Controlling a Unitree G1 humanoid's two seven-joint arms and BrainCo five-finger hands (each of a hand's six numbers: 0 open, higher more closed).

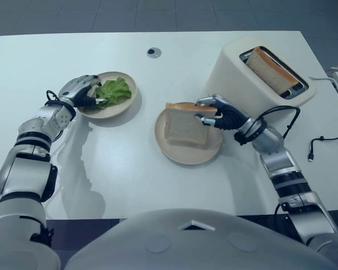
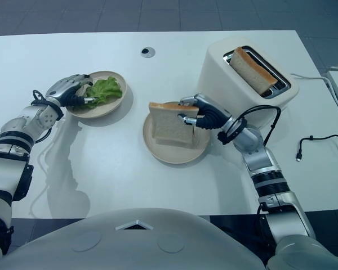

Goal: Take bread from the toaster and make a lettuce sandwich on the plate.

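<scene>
A cream toaster (image 1: 236, 73) stands at the back right with one bread slice (image 1: 270, 70) upright in its slot. My right hand (image 1: 217, 115) is shut on a second bread slice (image 1: 186, 126), held on edge and tilted over the round beige plate (image 1: 183, 154) in the middle. At the left, a green lettuce leaf (image 1: 115, 90) lies on a smaller beige plate (image 1: 127, 107). My left hand (image 1: 81, 93) rests at that plate's left rim, fingers open at the leaf's edge.
A black cable (image 1: 321, 143) lies on the white table at the right, and my arm's own black cable loops beside my right wrist. A small round grommet (image 1: 154, 52) sits at the back centre. The table's front edge is near my body.
</scene>
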